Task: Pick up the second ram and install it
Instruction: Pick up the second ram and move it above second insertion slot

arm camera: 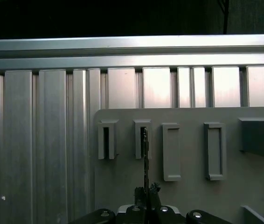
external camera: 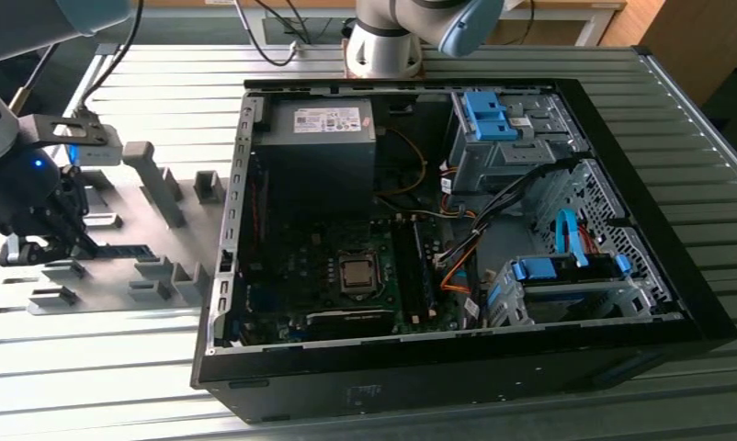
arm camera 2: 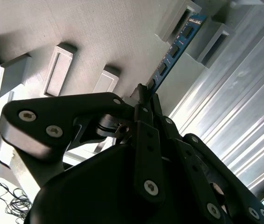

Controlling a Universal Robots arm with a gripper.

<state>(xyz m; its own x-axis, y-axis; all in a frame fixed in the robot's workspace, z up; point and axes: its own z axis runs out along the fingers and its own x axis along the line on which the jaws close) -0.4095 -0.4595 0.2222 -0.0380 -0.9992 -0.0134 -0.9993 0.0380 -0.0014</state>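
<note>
Currently clamped on the near end of the second ram (arm camera 2: 173, 50), a thin blue-green circuit-board stick: black metal gripper (arm camera 2: 143, 91). Long axis straight out ahead of the gripper, far end free above a grey plastic holder block (arm camera: 138, 140).

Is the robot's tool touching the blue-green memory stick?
Touching. In the second wrist view the tool is shut on one end of the second ram, which runs straight in between its tips.
</note>
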